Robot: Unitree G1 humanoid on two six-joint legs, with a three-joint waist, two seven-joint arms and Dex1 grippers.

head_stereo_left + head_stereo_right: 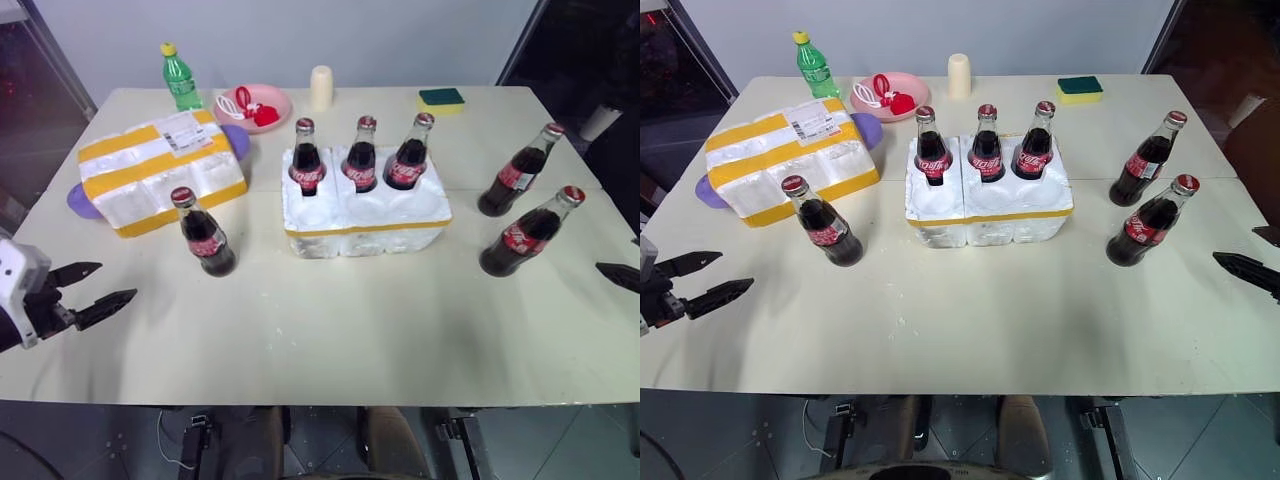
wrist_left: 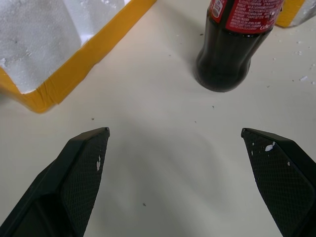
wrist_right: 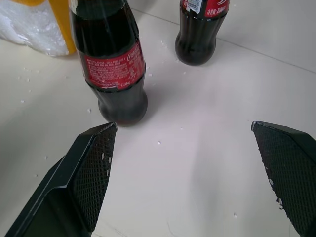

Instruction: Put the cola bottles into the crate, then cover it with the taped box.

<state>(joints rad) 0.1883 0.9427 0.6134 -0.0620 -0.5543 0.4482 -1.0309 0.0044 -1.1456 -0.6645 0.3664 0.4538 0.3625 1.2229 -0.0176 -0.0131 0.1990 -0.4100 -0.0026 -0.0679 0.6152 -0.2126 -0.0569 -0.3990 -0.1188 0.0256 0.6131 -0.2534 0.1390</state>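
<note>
Both tools empty, jaws wide: left tool (image 1: 88, 290), right tool (image 3: 185, 173). Crate (image 1: 365, 225) holds three cola bottles (image 1: 361, 155) in its rear wells; three stand loose on the counter (image 1: 330, 330) — tall, narrow-based, a glancing finger could topple one. Taped box (image 1: 160, 170) lies left.

The crate (image 1: 365, 225) is a white foam tray with a thin yellow band, in the middle of the table. Three cola bottles (image 1: 361, 155) stand up in its back row. The front holes are empty. One more bottle (image 1: 203, 233) stands on the table to the left, in front of the taped box (image 1: 160, 170). Two bottles (image 1: 525, 205) stand on the right. The taped box is white foam with wide yellow stripes and a white label.
</note>
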